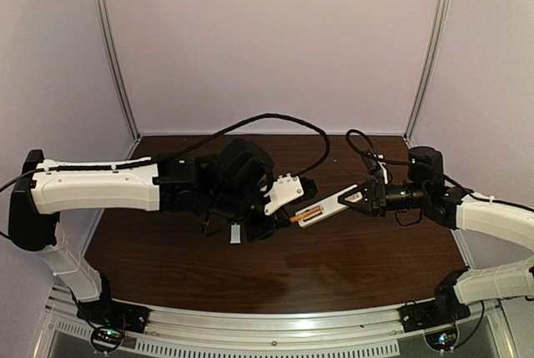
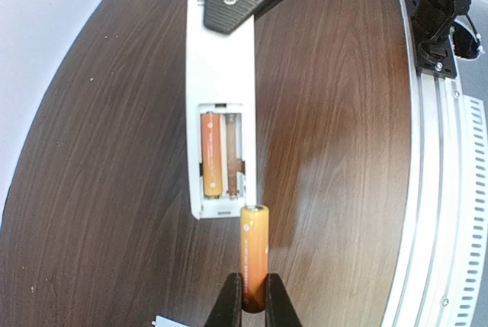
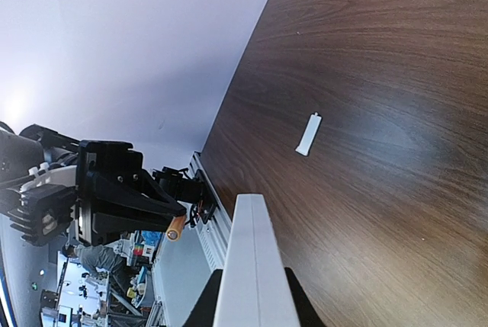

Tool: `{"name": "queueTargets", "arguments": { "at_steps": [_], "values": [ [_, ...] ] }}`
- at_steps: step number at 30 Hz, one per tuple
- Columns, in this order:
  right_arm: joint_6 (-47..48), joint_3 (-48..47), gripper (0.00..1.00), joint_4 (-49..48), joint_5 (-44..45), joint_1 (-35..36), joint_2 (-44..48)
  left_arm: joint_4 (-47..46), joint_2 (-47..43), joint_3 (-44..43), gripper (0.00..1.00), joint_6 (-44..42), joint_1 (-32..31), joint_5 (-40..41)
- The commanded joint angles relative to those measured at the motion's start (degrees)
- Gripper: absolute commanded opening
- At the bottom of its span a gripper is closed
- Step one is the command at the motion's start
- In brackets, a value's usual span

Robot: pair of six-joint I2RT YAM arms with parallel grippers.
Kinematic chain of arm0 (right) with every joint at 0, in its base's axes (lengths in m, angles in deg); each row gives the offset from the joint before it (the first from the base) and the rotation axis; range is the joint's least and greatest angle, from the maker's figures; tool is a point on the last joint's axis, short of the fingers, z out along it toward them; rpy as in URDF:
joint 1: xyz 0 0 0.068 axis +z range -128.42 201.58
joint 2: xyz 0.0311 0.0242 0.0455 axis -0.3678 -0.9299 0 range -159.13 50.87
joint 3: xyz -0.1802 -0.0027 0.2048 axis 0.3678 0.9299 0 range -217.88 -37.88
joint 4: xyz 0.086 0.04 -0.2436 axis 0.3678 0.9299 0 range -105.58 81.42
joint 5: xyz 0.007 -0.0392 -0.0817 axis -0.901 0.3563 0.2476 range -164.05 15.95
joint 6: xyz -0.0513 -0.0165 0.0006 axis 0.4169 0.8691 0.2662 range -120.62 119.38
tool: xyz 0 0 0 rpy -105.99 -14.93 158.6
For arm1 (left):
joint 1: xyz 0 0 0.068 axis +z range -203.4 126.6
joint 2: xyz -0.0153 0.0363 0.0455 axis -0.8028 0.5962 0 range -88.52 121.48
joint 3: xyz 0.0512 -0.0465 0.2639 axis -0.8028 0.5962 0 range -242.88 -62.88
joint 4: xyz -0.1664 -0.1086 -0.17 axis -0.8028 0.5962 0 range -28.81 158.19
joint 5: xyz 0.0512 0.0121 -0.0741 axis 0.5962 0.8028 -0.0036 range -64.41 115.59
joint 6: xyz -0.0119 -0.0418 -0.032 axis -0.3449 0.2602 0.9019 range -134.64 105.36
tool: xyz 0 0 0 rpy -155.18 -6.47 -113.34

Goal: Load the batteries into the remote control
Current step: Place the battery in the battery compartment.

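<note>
The left claw (image 2: 252, 310) is clamped on the tail of an orange battery (image 2: 255, 251) that points straight ahead from its fingers. Just past the battery's tip is the near end of the white remote (image 2: 217, 68), with its bay uncovered; I cannot tell whether they touch. A second battery (image 2: 211, 153) sits in the bay's left slot. Farther ahead, the right claw (image 3: 250, 302) grips the remote's other end. A small white cover plate (image 3: 308, 134) lies on the table (image 3: 381, 75), well apart from that claw.

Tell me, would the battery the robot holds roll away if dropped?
Probably: the battery is a smooth round cylinder, and the table looks flat. It seems stiff; the fingers pinch only its end, yet it juts straight.
</note>
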Motion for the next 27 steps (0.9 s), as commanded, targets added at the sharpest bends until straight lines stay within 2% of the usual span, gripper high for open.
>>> {"name": "queueTargets", "arguments": {
  "at_steps": [1,14,27],
  "values": [
    [-4.4,1.6,0.0,-9.4,-0.2,2.5,-1.2,4.3,1.9,-2.8,0.0,-3.8,-0.1,-1.4],
    [-10.2,3.7,0.0,-18.3,2.4,7.3,-4.4,7.2,6.3,-5.6,0.0,-3.3,-0.3,0.8],
    [-9.2,5.7,0.0,-18.0,3.4,8.0,-3.9,7.4,6.9,-6.2,0.0,-2.2,-0.2,3.7]
  ]
}}
